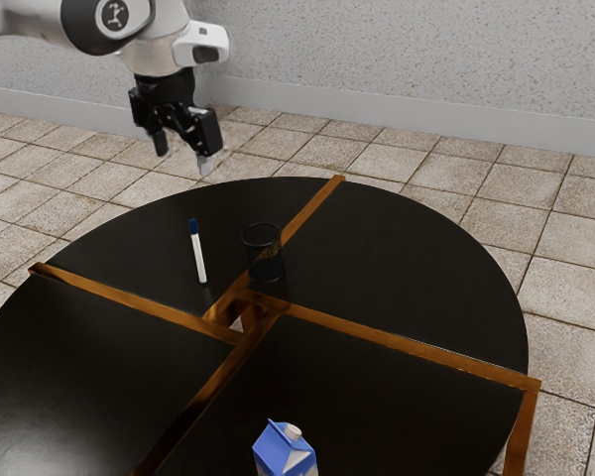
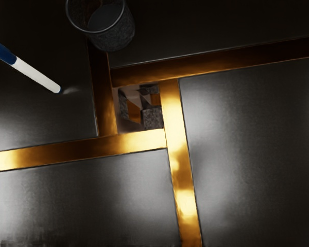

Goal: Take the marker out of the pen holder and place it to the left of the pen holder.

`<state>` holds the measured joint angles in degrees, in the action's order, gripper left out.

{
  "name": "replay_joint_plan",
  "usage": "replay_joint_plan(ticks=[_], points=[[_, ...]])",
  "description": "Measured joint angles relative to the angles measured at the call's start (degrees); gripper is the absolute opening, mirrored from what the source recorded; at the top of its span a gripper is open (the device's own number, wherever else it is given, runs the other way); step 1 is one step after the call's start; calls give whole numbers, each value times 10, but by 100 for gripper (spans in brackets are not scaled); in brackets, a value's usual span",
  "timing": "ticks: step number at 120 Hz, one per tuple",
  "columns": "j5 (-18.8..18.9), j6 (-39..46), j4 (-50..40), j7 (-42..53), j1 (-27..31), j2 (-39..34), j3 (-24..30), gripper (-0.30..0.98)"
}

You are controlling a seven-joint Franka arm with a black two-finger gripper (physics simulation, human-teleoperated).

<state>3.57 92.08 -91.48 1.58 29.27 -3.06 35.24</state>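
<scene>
Marker [image 1: 200, 260], seemingly upright beside the pen holder [image 1: 265, 263], could topple and roll if the spread claw [image 1: 183, 155] brushes its blue cap [image 1: 193, 227].

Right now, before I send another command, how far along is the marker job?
Looks done: the marker is out of the pen holder and beside it, toward the exterior view's left. In hand: nothing; the end effector is open, up clear of both. Left: probably nothing, if that side is the "left" you meant.
</scene>
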Motion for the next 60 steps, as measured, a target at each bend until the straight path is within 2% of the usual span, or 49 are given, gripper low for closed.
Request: replay_joint_plan(ticks=[11, 39, 60], points=[[2, -4, 0, -1, 14, 0, 0, 68], [3, -8, -5, -3, -11, 0, 0, 68], [3, -9, -5, -4, -7, -1, 0, 69]])
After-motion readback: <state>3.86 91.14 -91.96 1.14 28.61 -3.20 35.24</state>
